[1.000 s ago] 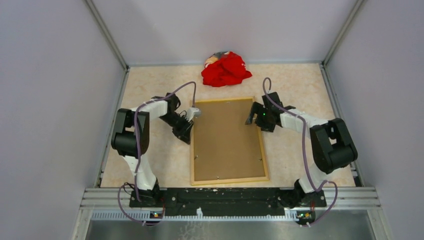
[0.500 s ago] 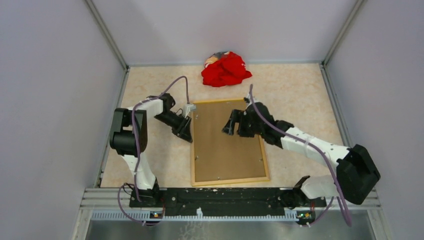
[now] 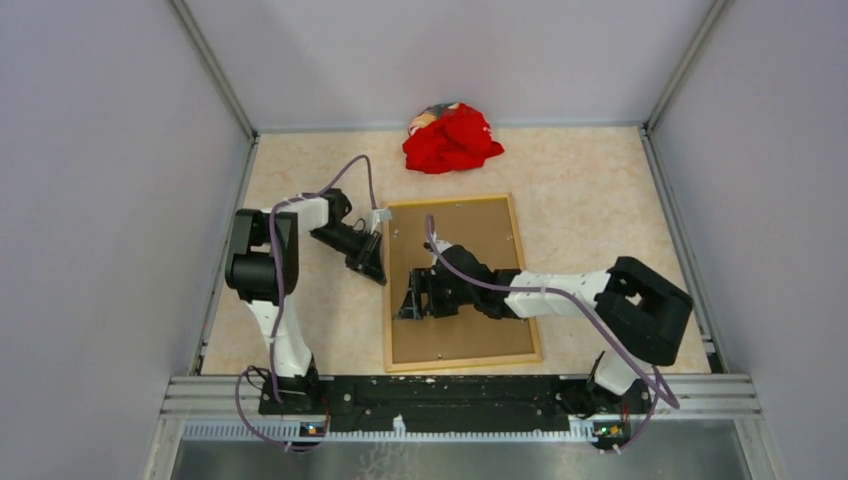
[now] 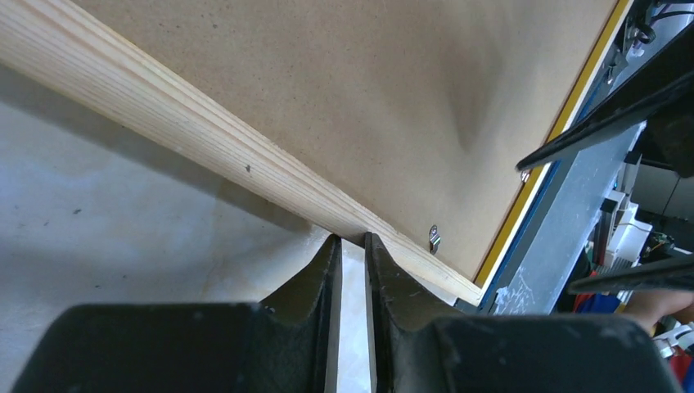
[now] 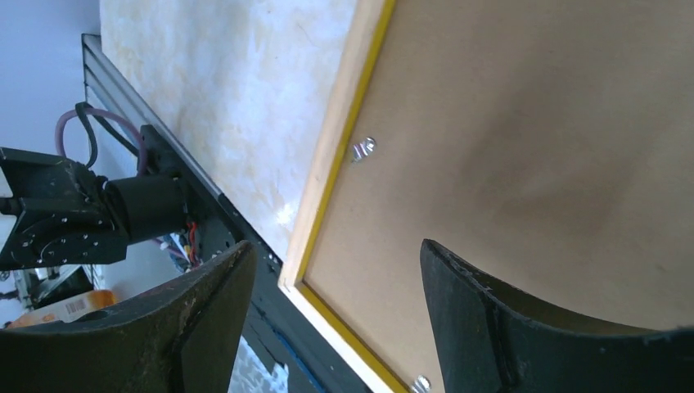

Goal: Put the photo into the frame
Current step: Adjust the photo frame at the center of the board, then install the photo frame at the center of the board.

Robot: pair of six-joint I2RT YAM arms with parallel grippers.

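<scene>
on the table, the frame back-up, both my hands at its left side

in the middle of the pale marbled table (image 3: 600, 190) the frame (image 3: 460, 362) lies flat with its back up, showing pale wood rails and a thin line of yellow along the edges. its long sides run away from my bases, a little askew. the brown backing panel (image 3: 470, 235) sits inside the rails and covers the whole opening. a small metal tab (image 4: 434, 238) stands at the seam where panel meets rail.

my left gripper (image 3: 375, 273) is outside the frame's left rail, about halfway along it, low over the table. from my left wrist, its fingers (image 4: 307, 286) stand almost together with only a thin slit between them. their tips come right up to the rail's outer edge. whether they nip anything there i cannot tell.

my right arm (image 3: 560, 290) stretches across the frame from the right. my right gripper (image 3: 410, 303) hangs over the backing panel just inside the left rail, toward the near end. its fingers (image 5: 205, 303) are spread wide with nothing between them. through the gap i see the panel, the rail and another tab. whether the tips touch the panel i cannot tell.

beyond the frame's far end, apart from it, a crumpled red cloth (image 3: 452, 138) lies by the back wall.
</scene>
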